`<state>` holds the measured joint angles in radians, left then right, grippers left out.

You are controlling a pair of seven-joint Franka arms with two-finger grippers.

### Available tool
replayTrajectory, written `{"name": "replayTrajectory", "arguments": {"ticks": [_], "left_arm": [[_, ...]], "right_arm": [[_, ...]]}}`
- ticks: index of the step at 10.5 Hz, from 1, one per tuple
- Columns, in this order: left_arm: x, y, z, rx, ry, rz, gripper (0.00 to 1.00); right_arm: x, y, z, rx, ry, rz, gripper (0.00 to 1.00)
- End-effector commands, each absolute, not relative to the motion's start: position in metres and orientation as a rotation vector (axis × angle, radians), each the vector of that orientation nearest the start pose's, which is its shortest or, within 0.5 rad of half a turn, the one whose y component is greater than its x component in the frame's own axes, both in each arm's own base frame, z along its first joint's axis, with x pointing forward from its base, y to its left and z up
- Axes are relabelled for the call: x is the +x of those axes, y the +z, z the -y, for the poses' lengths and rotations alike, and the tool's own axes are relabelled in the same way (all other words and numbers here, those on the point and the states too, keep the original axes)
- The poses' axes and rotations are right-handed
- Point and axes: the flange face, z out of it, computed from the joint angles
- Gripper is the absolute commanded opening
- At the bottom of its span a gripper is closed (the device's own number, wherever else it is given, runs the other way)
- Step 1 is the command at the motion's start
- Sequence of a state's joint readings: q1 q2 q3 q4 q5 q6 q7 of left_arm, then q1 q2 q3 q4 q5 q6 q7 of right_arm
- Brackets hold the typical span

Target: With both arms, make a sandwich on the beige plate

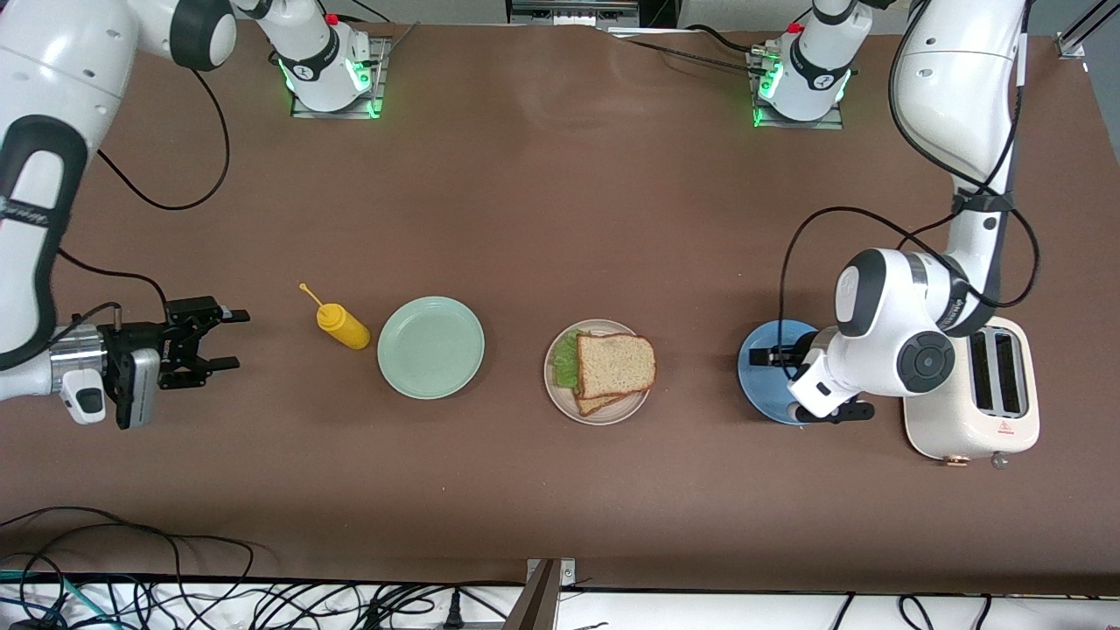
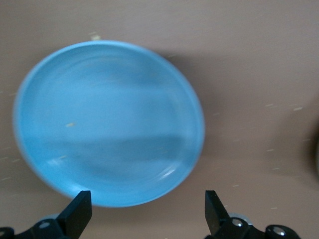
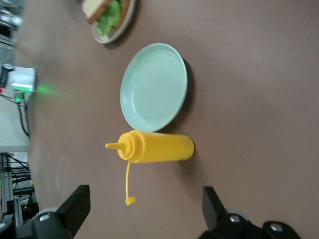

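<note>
The sandwich (image 1: pixel 615 364) lies on the beige plate (image 1: pixel 604 419) in the middle of the table: brown bread on top, green lettuce (image 1: pixel 567 360) sticking out, another slice under it. It also shows at the edge of the right wrist view (image 3: pixel 102 10). My left gripper (image 1: pixel 787 385) hangs open and empty over the blue plate (image 1: pixel 759 372); in the left wrist view its fingers (image 2: pixel 79 211) frame that plate's rim (image 2: pixel 192 107). My right gripper (image 1: pixel 229 339) is open and empty, high over the table toward the right arm's end, beside the yellow bottle.
A yellow squeeze bottle (image 1: pixel 343 325) lies on its side next to the empty mint-green plate (image 1: pixel 430 347), between the right gripper and the sandwich. A cream toaster (image 1: pixel 971 389) stands beside the blue plate at the left arm's end. Cables lie along the table's front edge.
</note>
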<state>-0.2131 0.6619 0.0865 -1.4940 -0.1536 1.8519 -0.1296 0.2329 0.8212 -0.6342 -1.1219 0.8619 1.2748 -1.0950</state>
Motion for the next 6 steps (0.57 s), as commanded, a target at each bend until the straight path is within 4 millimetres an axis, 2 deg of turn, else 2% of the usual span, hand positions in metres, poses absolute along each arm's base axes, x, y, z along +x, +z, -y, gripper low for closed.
{"name": "replayTrajectory", "arguments": {"ticks": [1,2,3,4,6], "left_arm": [[0.659,0.272,0.085,-3.052,0.541,0.08,1.0],[0.659,0.278,0.074,-3.031,0.549,0.087,1.0],[0.658,0.284,0.067,-3.022,0.559,0.091,1.0],[0.656,0.294,0.064,-3.024,0.562,0.096,1.0],[0.651,0.317,0.057,-3.025,0.588,0.097,1.0]], "right_arm": [[0.689,0.411,0.007,-2.596,0.355,0.847,1.0],[0.68,0.436,-0.022,-2.739,0.439,0.854,1.0],[0.669,0.444,-0.036,-2.837,0.542,0.779,1.0],[0.657,0.457,-0.041,-2.907,0.596,0.679,1.0],[0.637,0.458,-0.074,-3.03,0.717,0.628,1.0]]}}
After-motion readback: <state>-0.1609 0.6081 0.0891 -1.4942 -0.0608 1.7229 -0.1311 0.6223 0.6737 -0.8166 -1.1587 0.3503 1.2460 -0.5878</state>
